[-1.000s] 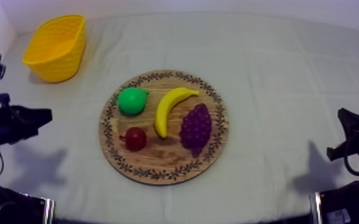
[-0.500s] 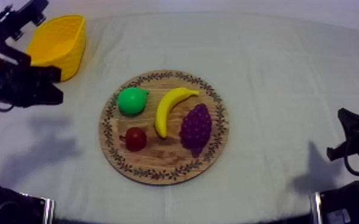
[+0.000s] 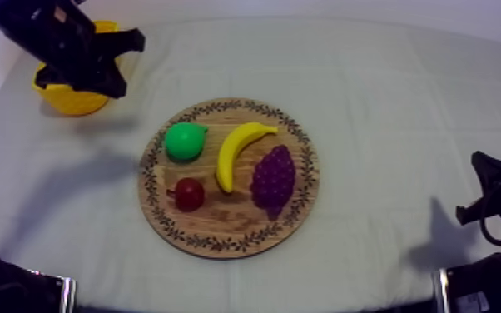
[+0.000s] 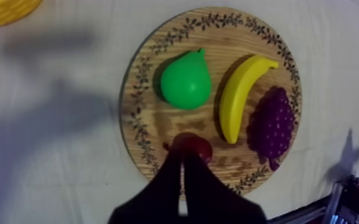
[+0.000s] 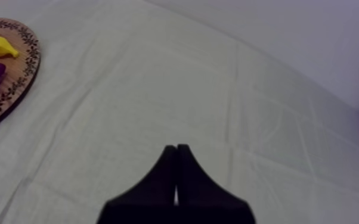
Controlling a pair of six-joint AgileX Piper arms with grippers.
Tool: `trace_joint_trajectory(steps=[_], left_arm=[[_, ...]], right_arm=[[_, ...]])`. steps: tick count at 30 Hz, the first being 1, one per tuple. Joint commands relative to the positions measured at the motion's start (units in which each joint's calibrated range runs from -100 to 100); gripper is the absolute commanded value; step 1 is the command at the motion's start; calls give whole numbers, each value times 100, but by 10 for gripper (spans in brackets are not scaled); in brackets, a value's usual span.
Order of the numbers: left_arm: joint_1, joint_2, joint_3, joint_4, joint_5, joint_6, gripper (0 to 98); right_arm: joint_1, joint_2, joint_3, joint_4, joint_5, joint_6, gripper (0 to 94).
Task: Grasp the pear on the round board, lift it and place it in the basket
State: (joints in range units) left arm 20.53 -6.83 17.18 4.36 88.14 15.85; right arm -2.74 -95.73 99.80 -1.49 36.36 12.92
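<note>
The pear point(image 3: 185, 141) is found lying on the wooden board point(image 3: 220, 245) near the middle of the worktop point(image 3: 404, 108), on the part of the board turned toward the far left corner. The banana point(image 3: 237, 154) lies just beside it and the small red fruit point(image 3: 190, 194) near it on the side toward the near edge. The yellow basket point(image 3: 71, 98) is set at the far left corner, with the left arm point(image 3: 71, 50) raised over it.

The left gripper point(image 4: 182, 156) is seen pressed together with nothing held, and in the left wrist view its tip is lined up with the small red fruit, not with the pear. If it were lowered on that line, the wrong fruit would probably be met. If it were lowered unspread, the pear would likely be pushed rather than taken, and could be rolled against the banana or off the board's rim.

The pear looks rounded and smooth, so a pinch placed off its widest part could be squeezed off, and the fruit dropped on the way to the far left corner. With neighbours so near, one of them could be nudged by a finger during the descent.

The basket looks light; its rim could be struck on arrival, and it could be shoved toward the worktop's far edge or tipped.

The right gripper point(image 5: 176, 149) is also pressed together and empty, over bare cloth well apart from the board, so little trouble is expected from it.
</note>
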Motion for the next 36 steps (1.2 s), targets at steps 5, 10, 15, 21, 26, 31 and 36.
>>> trace_joint_trajectory(steps=[5, 10, 15, 21, 26, 31, 36], left_arm=[[55, 875, -1005, -75, 202, 5, 1], [97, 1263, -1606, -182, 400, 14, 25], [112, 1429, -1910, -284, 546, 36, 71], [103, 1513, -2011, -369, 668, 62, 221], [121, 1569, -2018, -379, 693, -4, 436], [141, 1606, -2003, -349, 686, -52, 684], [194, 1630, -1869, -334, 640, -69, 895]], right_arm=[[-2, -3, -2, 0, 2, 0, 4], [-2, -3, -2, 0, 2, 0, 4], [-2, -3, -2, 0, 2, 0, 4], [-2, -3, -2, 0, 2, 0, 4], [-2, -3, -2, 0, 2, 0, 4], [-2, -3, -2, 0, 2, 0, 4], [-2, -3, -2, 0, 2, 0, 4]])
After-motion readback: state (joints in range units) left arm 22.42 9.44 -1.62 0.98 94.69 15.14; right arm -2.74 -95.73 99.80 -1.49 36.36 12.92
